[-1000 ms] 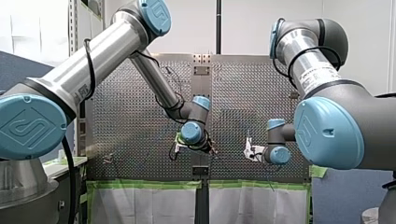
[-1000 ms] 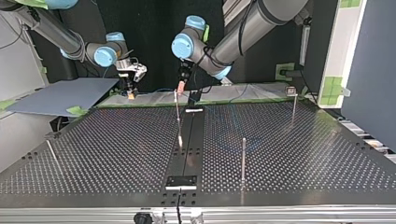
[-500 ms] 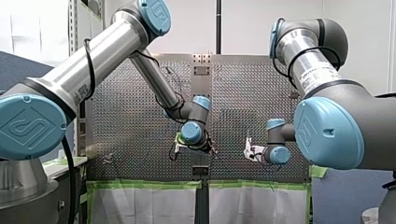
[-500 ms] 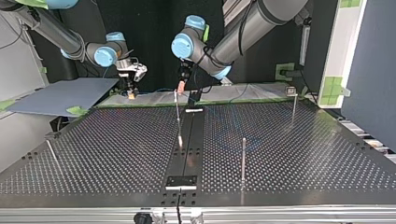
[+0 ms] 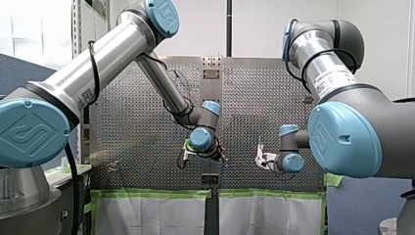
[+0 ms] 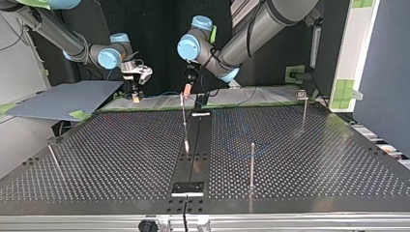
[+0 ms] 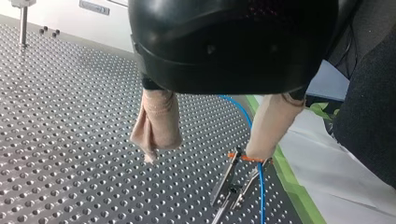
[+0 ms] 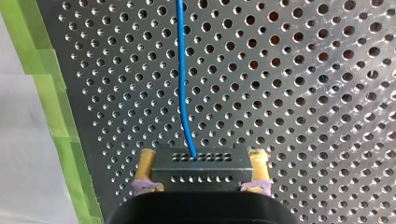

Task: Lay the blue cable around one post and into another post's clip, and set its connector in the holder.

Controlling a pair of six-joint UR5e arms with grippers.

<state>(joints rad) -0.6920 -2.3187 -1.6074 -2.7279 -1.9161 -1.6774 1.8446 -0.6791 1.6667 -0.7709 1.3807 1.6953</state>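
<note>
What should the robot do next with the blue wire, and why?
Probably lift my left gripper straight off the clip. It is open and grips nothing, with one beige pad right at the clip's orange band, where the blue cable runs past. My right gripper holds the connector, so it could then carry it on without snagging.

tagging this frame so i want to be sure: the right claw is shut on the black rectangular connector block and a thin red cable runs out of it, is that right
One thing is off: the thin cable running out of the black rectangular connector block is blue, not red, as the right wrist view shows. The rest stands: my right claw is shut on that block.
</note>
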